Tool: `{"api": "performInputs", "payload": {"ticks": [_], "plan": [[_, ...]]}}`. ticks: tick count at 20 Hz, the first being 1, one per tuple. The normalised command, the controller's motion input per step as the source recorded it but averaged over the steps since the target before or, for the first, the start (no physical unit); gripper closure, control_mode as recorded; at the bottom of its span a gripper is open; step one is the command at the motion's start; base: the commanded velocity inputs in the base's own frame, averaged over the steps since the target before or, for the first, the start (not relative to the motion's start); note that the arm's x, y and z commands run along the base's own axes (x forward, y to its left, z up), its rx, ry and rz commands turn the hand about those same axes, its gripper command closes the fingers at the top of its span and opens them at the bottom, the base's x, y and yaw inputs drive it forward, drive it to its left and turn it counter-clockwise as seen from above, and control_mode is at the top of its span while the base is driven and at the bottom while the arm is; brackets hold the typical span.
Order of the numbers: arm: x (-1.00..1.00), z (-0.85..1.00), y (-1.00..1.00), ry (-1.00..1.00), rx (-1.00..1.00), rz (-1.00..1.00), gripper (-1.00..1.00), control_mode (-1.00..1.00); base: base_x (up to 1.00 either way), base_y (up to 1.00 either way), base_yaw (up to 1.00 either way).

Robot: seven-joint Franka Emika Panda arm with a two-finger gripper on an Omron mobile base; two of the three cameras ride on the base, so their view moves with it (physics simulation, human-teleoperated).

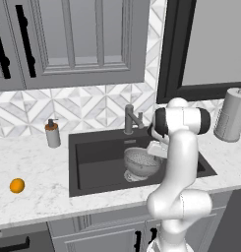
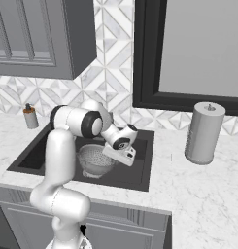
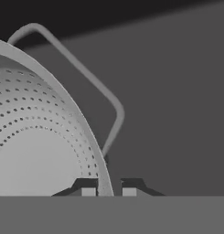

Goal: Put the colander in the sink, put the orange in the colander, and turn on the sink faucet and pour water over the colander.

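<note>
The silver-grey colander [image 1: 140, 163] [image 2: 93, 160] sits tilted in the dark sink [image 1: 92, 165] [image 2: 140, 172], towards its right half. My gripper [image 1: 155, 151] [image 2: 116, 156] [image 3: 108, 191] reaches down to the colander's right rim. In the hand view the rim and the wire side handle [image 3: 93, 87] run up from between my fingertips [image 3: 88, 191]; the jaws straddle the rim with a slight gap on one side, so the gripper is open. The orange [image 1: 16, 185] lies on the counter left of the sink. The faucet [image 1: 130, 119] stands behind the basin, with no water running.
A grey soap pump bottle [image 1: 52, 134] [image 2: 29, 116] stands at the sink's back left corner. A tall paper towel roll [image 1: 231, 114] [image 2: 204, 132] is on the counter to the right. Wall cabinets hang above the counter, with a dark-framed window beside them.
</note>
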Motion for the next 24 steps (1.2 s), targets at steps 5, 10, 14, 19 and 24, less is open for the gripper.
{"api": "performInputs", "payload": {"ticks": [5, 10, 14, 19, 24], "plan": [[-0.08, 0.03, 0.19, -0.02, 0.00, 0.00, -1.00, -1.00, 0.00, 0.00, 0.00], [-0.16, 0.18, 0.02, -0.01, 0.00, -0.01, -1.00, -1.00, 0.00, 0.00, 0.00], [-0.23, 0.37, -0.08, -0.01, 0.00, -0.01, -1.00, -1.00, 0.00, 0.00, 0.00], [-0.22, 0.56, -0.14, -0.01, 0.00, -0.05, -1.00, -1.00, 0.00, 0.00, 0.00], [-0.59, 0.48, -0.06, -0.09, -0.09, -0.01, -1.00, -1.00, 0.00, 0.00, 0.00]]}}
